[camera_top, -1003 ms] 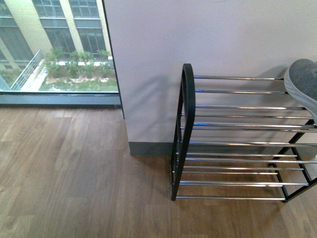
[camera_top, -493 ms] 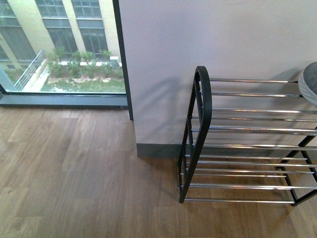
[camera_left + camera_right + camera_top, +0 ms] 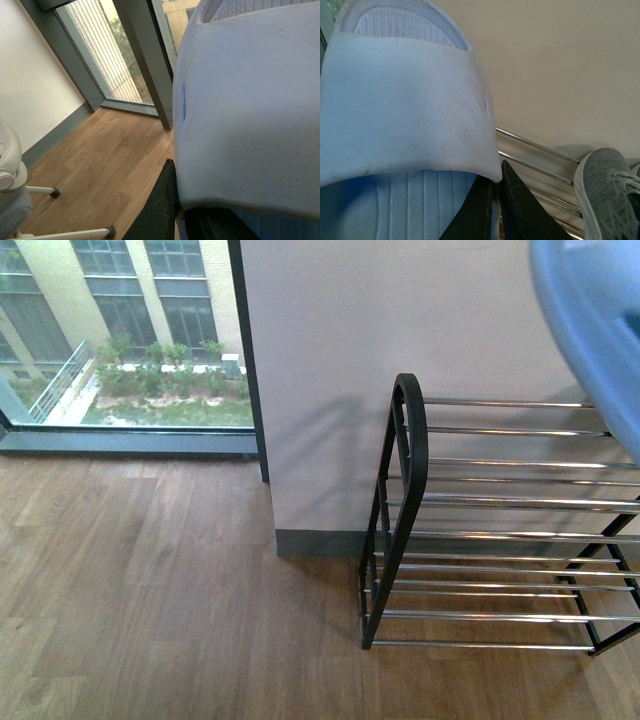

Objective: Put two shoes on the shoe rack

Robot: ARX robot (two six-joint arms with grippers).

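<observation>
One grey knit sneaker [image 3: 607, 192] shows only in the right wrist view, its white-soled toe lying on the chrome bars of the shoe rack [image 3: 500, 500], against the pale wall [image 3: 400, 330]. Only a sliver of the second sneaker can be seen, at the right edge of that view. In the front view the rack stands on the wooden floor [image 3: 150, 580] beside the wall, its black arched end frame toward the window [image 3: 120, 330], and the stretch of its top tier that shows there carries no shoe.

Both arms carry pale blue slide slippers (not the grey sneakers). The right gripper [image 3: 497, 200] has its dark fingers [image 3: 520, 210] nearly pressed together on the edge of the right slipper's [image 3: 405, 115] strap, with the ribbed footbed beneath; this slipper hangs over the rack's bars, just beside the sneaker's toe. The same slipper is likely the blurred blue shape at the upper right corner of the front view, above the top tier.

The left gripper [image 3: 177, 212] is mostly hidden under the left slipper [image 3: 250, 110]: one dark finger [image 3: 157, 205] lies against the strap's edge, so it appears to be pinching it, though the opposite finger is hardly visible. Beyond are the floor, the window frame and a white wheeled chair base [image 3: 15, 200].
</observation>
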